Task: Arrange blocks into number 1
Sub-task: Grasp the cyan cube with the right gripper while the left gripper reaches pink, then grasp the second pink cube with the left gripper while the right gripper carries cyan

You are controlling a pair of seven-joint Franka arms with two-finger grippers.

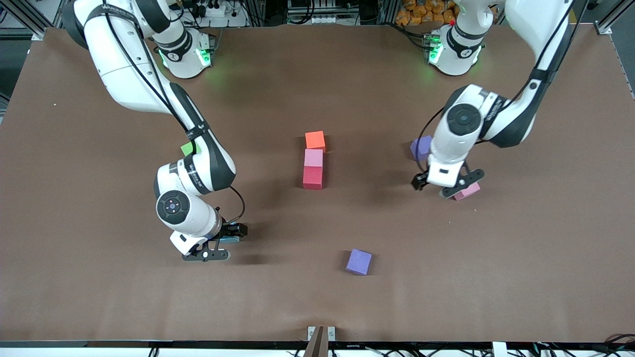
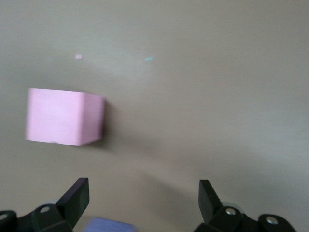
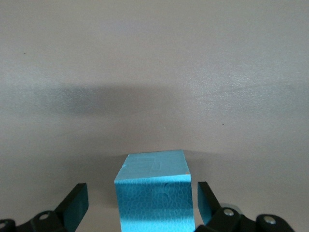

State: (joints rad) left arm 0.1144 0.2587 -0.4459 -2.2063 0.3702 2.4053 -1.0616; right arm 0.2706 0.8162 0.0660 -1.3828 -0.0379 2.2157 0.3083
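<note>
Front view: 3 blocks sit in a touching column at the middle of the frame, the orange block (image 1: 315,140) uppermost, a pink block (image 1: 313,157) under it and the red block (image 1: 312,177) lowest. The right gripper (image 1: 224,244), in the lower left of the frame, is hovering above the table with its fingers spread wide on either side of the blue block (image 3: 154,192), not clamping it. The left gripper (image 1: 446,187), at the right of the frame, is low over the table with its fingers also wide open and holding nothing; the second pink block (image 1: 467,191) lies just beside it. 1 purple cube (image 1: 358,261) sits lower centre, another (image 1: 420,147) shows above the left gripper, and a green cube (image 1: 188,148) peeks out by the right arm.
</note>
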